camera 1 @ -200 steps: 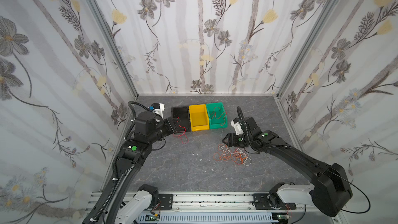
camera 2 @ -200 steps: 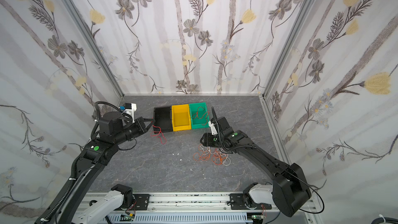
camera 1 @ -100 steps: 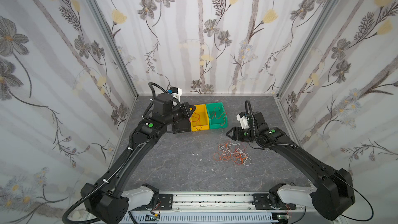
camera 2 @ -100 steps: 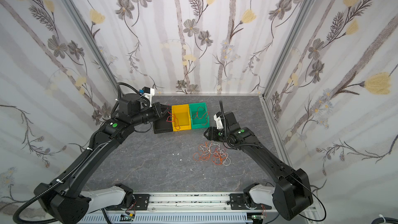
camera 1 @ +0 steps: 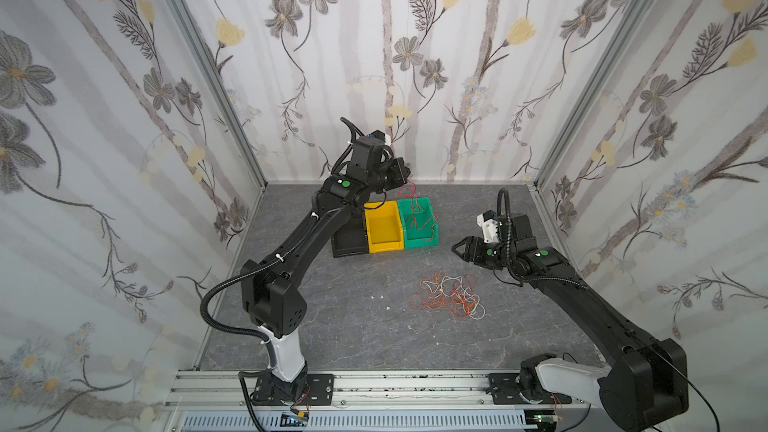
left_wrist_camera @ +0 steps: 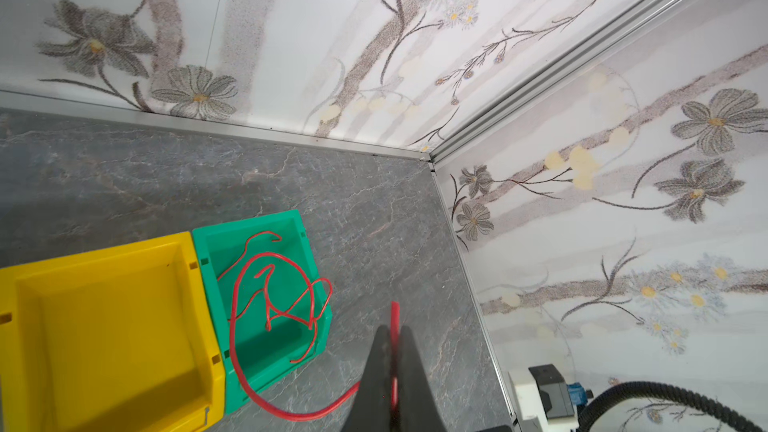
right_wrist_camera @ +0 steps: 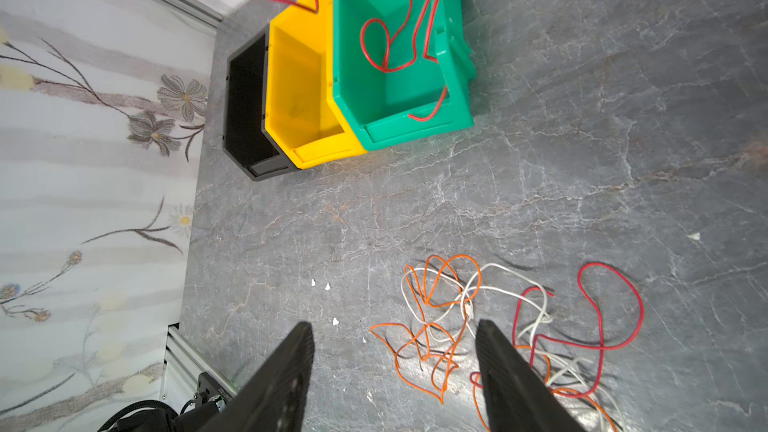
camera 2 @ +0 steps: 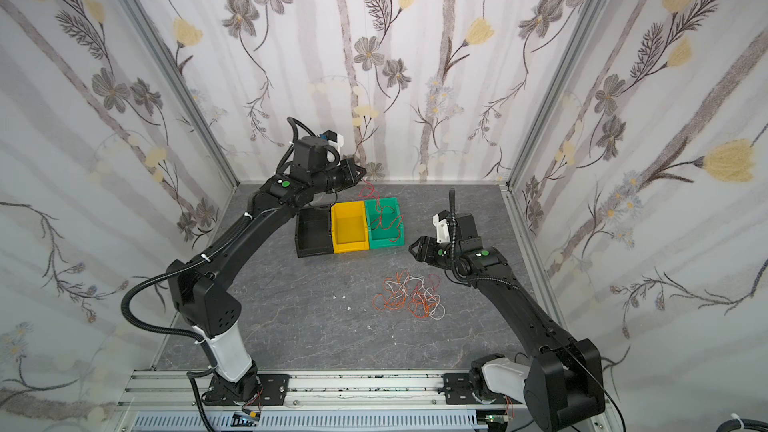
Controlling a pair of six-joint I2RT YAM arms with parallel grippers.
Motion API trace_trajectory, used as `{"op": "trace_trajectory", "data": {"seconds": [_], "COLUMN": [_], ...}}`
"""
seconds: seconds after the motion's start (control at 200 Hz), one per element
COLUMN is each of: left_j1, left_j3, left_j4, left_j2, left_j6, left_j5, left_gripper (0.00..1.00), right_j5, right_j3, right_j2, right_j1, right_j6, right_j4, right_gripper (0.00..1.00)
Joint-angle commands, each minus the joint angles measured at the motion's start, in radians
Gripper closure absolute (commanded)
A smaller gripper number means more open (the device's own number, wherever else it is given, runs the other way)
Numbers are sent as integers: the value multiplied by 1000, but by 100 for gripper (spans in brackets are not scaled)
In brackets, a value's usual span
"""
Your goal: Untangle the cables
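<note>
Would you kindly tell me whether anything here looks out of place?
Yes: a red cable in the green bin hangs over its front lip rather than lying inside, and small white scraps lie on the table beside the tangled cables.

1. Your grey marble-patterned tabletop (right_wrist_camera: 540, 184) looks smooth, with a faint sheen.
2. The green rectangular bin (right_wrist_camera: 415, 132), yellow rectangular bin (right_wrist_camera: 291, 76) and black rectangular bin (right_wrist_camera: 245, 110) are smooth moulded plastic.
3. The thin red cable (left_wrist_camera: 395, 315) and tangled orange, white and red cables (camera 1: 451, 297) show glossy plastic insulation.
4. The silver corner post (left_wrist_camera: 582, 64) looks like ribbed aluminium.
5. Your floral wall panels (left_wrist_camera: 291, 14) appear matt and grainy.
</note>
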Motion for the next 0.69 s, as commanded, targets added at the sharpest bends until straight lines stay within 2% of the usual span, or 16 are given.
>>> {"op": "trace_trajectory", "data": {"seconds": [0.0, 0.2, 0.39, 0.69], "left_j1": [0, 0, -8, -24], "left_j3": [149, 351, 345, 369], "left_j4": [-75, -177, -182, -291], "left_j2": [118, 312, 351, 434], "left_j6": [29, 17, 7, 45], "left_j5": [-19, -21, -41, -148], "left_gripper": [98, 98, 99, 99], "right_j5": [-51, -93, -112, -129], "right_j3": [-19, -42, -56, -75], "right_j2": [0, 7, 20, 43], "right_j1": [-21, -64, -80, -86], "right_j6": [6, 8, 2, 8], "right_j4": [32, 52, 66, 97], "right_gripper": [37, 37, 37, 37]}}
